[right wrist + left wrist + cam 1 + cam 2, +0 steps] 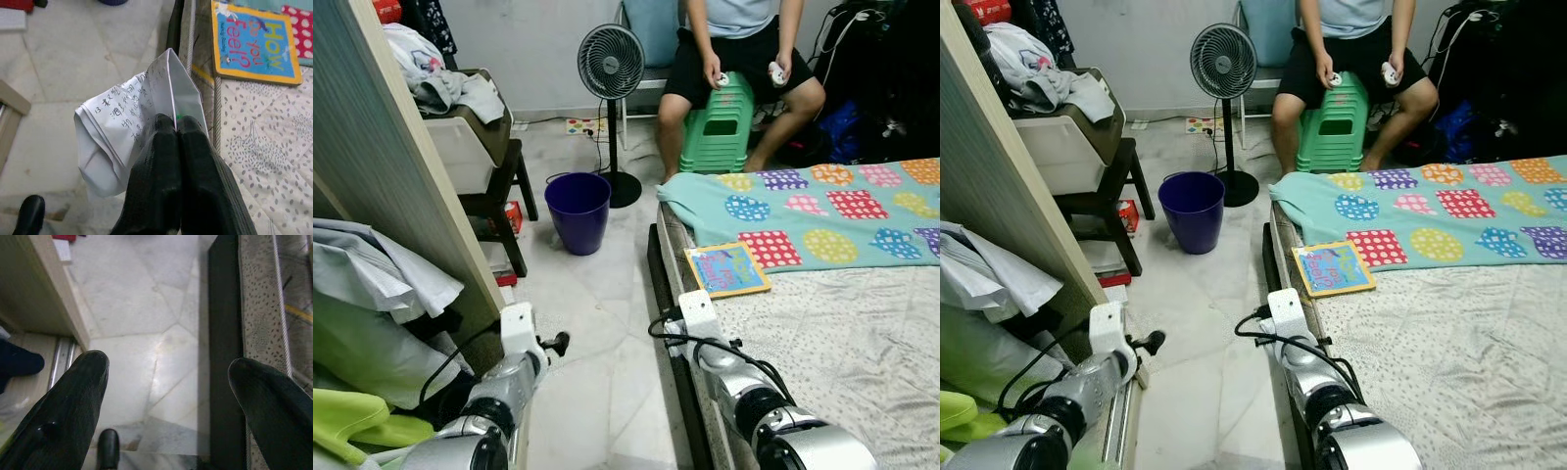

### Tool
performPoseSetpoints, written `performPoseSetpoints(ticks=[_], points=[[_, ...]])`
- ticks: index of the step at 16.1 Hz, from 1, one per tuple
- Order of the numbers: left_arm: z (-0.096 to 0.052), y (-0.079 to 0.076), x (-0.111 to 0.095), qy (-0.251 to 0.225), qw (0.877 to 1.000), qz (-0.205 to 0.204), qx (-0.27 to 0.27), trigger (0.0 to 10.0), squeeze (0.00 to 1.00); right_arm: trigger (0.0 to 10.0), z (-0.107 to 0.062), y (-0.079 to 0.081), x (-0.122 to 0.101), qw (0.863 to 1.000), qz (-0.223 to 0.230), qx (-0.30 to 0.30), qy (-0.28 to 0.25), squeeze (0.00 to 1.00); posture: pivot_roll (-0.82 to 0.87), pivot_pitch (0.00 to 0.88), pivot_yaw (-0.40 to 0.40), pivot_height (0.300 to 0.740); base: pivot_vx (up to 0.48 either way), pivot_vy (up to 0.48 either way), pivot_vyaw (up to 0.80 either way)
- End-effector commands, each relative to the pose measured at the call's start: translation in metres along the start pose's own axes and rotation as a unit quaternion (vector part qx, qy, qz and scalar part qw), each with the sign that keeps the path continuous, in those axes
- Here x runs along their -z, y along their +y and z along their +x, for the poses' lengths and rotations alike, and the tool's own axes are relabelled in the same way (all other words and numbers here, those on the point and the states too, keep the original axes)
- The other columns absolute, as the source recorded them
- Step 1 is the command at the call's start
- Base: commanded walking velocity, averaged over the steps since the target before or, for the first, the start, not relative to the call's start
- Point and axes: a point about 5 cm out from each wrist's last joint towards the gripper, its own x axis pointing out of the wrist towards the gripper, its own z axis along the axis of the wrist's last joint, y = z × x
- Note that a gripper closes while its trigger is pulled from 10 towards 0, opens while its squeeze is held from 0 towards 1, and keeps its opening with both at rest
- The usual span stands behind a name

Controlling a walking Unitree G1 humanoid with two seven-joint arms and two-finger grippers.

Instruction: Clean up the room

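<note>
Beside the bed's near edge, the right hand point(175, 128) is clamped shut on a crumpled sheet of paper point(127, 127) covered in handwriting, holding it over the strip where the marble floor point(597, 294) meets the black bed frame point(224, 333). That seems to put the tidying partway along: one piece of litter is lifted and in hand, but not yet dropped anywhere, and the purple bin point(578, 211) standing well ahead on the floor, near the fan point(610, 61), looks the likely place for it. More is left besides: a picture book point(728, 268) lies on the bed point(842, 323) just below the spotted blanket point(822, 215), and clothes are heaped on the stand to the left point(450, 88). The paper is folded into a rough wedge, its long axis running out along the fingers, the sharp folded tip pointing away from the wrist and the loose, bulging end hanging toward the floor side. The left hand point(168, 377) hangs low over the floor with its fingers spread wide, holding nothing. A person sits on a green stool point(717, 122) at the far end.
</note>
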Motion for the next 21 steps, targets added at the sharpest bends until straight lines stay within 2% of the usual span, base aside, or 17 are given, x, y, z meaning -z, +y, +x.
performPoseSetpoints(ticks=[1,4,6,7,8,9,10,12,13,15,17,18,19,21], points=[[0.000,0.004,0.002,0.010,1.000,-0.004,-0.012,10.0,0.00,10.0,0.001,0.000,-0.007,1.000,-0.009,0.002,-0.009,0.00,-0.14,0.000,-0.003,0.740,0.000,0.000,0.00],[0.000,0.000,0.000,0.005,1.000,0.005,-0.004,10.0,0.00,10.0,0.001,0.000,-0.006,1.000,-0.013,0.004,-0.007,0.00,-0.14,0.000,0.000,0.740,0.000,0.000,0.00],[0.001,0.001,-0.004,-0.003,1.000,0.002,-0.006,10.0,0.00,10.0,0.001,-0.004,-0.014,0.999,-0.007,0.017,-0.028,0.00,-0.14,0.000,0.002,0.740,0.000,0.000,0.00],[0.001,0.004,-0.015,-0.022,0.999,-0.017,-0.018,10.0,0.00,10.0,0.003,-0.013,-0.027,0.998,0.040,0.025,-0.047,0.00,-0.14,0.000,0.000,0.740,0.000,0.000,0.00],[0.001,0.005,-0.031,-0.041,0.999,-0.030,-0.002,10.0,0.00,10.0,0.003,-0.025,-0.039,0.996,0.056,0.036,-0.066,0.00,-0.14,0.000,-0.002,0.740,0.000,0.000,0.00],[-0.001,0.012,-0.051,-0.066,0.998,-0.010,-0.007,10.0,0.00,10.0,0.003,-0.039,-0.050,0.995,0.051,0.042,-0.081,0.00,-0.14,0.000,0.000,0.740,0.000,0.000,0.00],[-0.004,0.019,-0.067,-0.081,0.997,-0.013,-0.013,10.0,0.00,10.0,0.003,-0.050,-0.062,0.994,0.028,0.049,-0.098,0.00,-0.14,0.000,0.000,0.740,0.000,0.000,0.00],[-0.009,0.030,-0.092,-0.107,0.994,0.001,-0.026,10.0,0.00,10.0,0.000,-0.069,-0.085,0.990,0.024,0.065,-0.125,0.00,-0.13,0.000,0.001,0.740,0.000,0.000,0.00],[-0.012,0.037,-0.103,-0.116,0.993,-0.003,-0.030,10.0,0.00,10.0,-0.003,-0.084,-0.097,0.987,0.011,0.080,-0.141,0.00,-0.13,0.000,0.001,0.740,0.000,0.000,0.00],[-0.015,0.047,-0.109,-0.121,0.991,-0.026,-0.046,10.0,0.00,10.0,-0.004,-0.102,-0.089,0.986,0.032,0.106,-0.124,0.00,-0.14,0.000,0.002,0.740,0.000,0.000,0.00],[-0.016,0.054,-0.104,-0.114,0.991,-0.033,-0.059,10.0,0.00,10.0,-0.004,-0.105,-0.072,0.988,0.045,0.110,-0.100,0.00,-0.14,0.000,0.005,0.740,0.000,0.000,0.00],[-0.016,0.063,-0.089,-0.096,0.992,-0.042,-0.076,10.0,0.00,10.0,-0.002,-0.102,-0.049,0.989,0.079,0.108,-0.066,0.00,-0.14,0.000,0.010,0.740,0.000,0.000,0.00],[-0.015,0.070,-0.067,-0.066,0.993,-0.038,-0.091,10.0,0.00,10.0,-0.002,-0.098,-0.025,0.990,0.086,0.104,-0.032,0.00,-0.14,0.000,0.016,0.740,0.000,0.000,0.00],[-0.018,0.081,-0.007,0.022,0.993,0.007,-0.118,10.0,0.00,10.0,-0.005,-0.086,0.016,0.992,0.071,0.102,0.024,0.00,-0.16,0.000,0.015,0.740,0.000,0.000,0.00]])
